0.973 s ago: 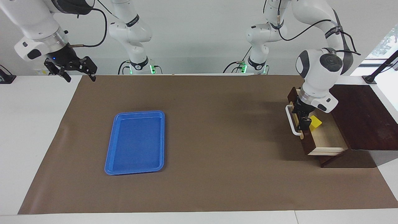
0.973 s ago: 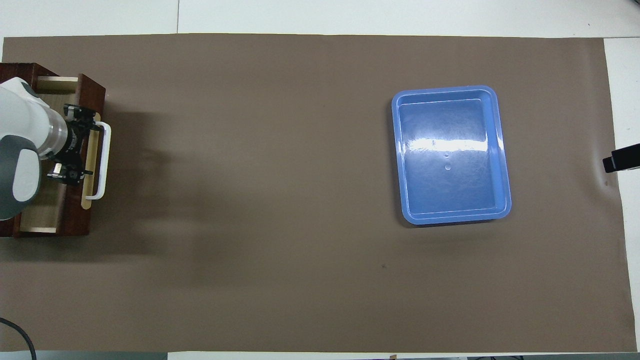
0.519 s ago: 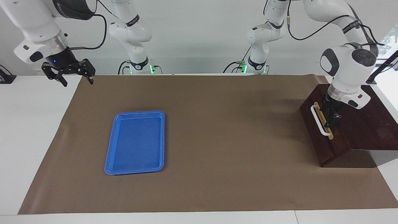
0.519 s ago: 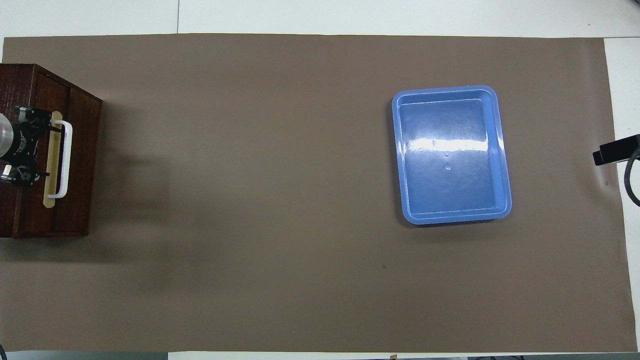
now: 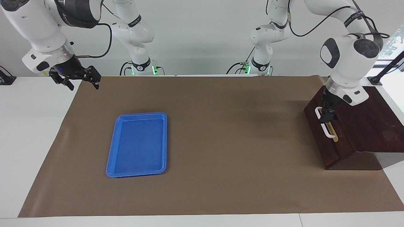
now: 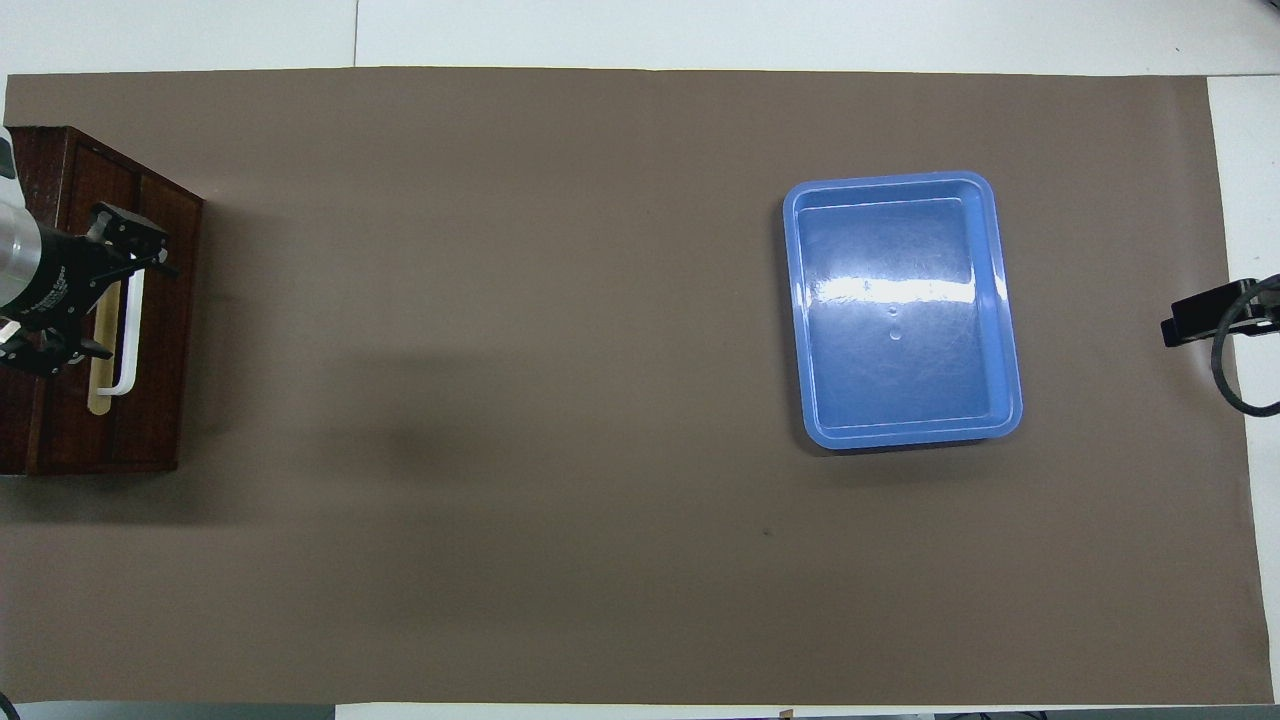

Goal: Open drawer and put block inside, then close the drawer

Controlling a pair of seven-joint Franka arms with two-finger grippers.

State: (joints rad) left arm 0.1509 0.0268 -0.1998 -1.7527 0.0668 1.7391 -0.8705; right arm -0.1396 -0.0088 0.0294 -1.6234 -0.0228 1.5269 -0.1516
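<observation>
Facing view: the drawer (image 5: 328, 134) sits flush in its box at the left arm's end of the counter, so closing looks done. The block is unseen, presumably inside. Left pincer (image 5: 325, 114) hangs open over the handle, holding nothing; right pincer (image 5: 79, 80) waits open, empty.

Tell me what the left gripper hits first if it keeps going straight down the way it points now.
Most likely the drawer's white handle: the left gripper, open, hangs just over its upper end, pointing down at the closed drawer front. Whether it already touches is unclear.
</observation>
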